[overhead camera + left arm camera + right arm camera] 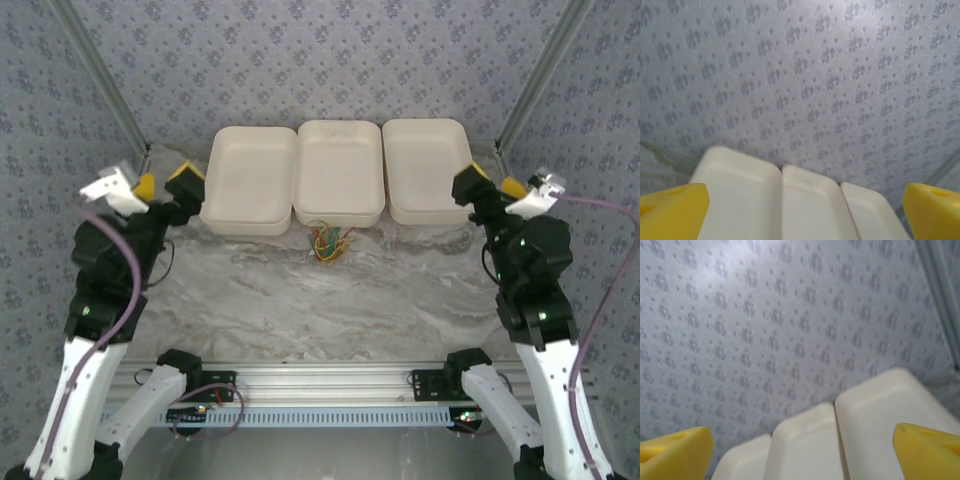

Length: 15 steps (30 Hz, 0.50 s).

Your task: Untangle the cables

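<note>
The cables (329, 240) lie in one small tangle of red, yellow and green wires on the marble table, just in front of the middle white tray (340, 171). My left gripper (166, 181) hangs at the far left beside the left tray (250, 178), well away from the tangle. Its yellow fingers (671, 212) stand wide apart, open, with nothing between them. My right gripper (491, 182) hangs at the far right beside the right tray (427, 169). Its yellow fingers (930, 450) are also spread open and hold nothing.
Three white trays stand side by side along the back of the marble table (300, 300), against the patterned wall (330, 60). Metal frame posts (535, 70) slant at both back corners. An aluminium rail (320, 385) runs along the near edge between the arm bases.
</note>
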### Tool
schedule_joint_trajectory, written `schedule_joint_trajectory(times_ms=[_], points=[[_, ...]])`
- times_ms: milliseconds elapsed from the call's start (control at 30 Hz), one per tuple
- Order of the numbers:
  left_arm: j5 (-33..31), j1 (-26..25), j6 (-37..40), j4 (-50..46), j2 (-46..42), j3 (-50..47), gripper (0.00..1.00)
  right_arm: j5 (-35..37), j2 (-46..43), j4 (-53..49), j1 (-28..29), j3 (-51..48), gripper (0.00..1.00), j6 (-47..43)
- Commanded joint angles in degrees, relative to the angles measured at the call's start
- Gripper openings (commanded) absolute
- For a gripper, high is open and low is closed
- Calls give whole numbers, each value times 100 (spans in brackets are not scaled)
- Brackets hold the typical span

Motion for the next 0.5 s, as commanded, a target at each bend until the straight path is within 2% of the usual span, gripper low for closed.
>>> schedule_joint_trajectory(times_ms=[0,33,67,133,200,267,300,367,433,467], points=[[1260,-17,-1565,-1768,-575,-798,99,-1380,149,-1533,321,-816,94,968],[1476,-34,-1838,-1834,-762,-1088,99,-1368,176,-1619,615,-970,96,1085],[1668,-71,-2170,-1957,-950,-1439,99,-1063,251,-1664,1041,-1134,94,1255],[2043,-230,-2674,-2002,-1323,-2185,92,-264,481,-1898,2139,-1385,87,1464],[2235,-547,-3206,-2112,-1825,-2940,88,636,869,-1756,3186,-1532,87,1610],[2201,-922,-3625,-2072,-2395,-3487,80,1007,1446,-1447,3786,-1467,87,1592],[2067,-1128,-3738,-1914,-2682,-3677,76,1056,1831,-1326,3962,-1356,87,1551],[1713,-1448,-3782,-2181,-2985,-3844,70,906,2668,-1195,4035,-1027,82,1499],[1489,-1634,-3715,-2371,-2914,-3904,66,559,3553,-1042,3942,-634,72,1389],[1432,-1707,-3673,-2348,-2716,-3935,63,322,3998,-940,3846,-437,63,1324]])
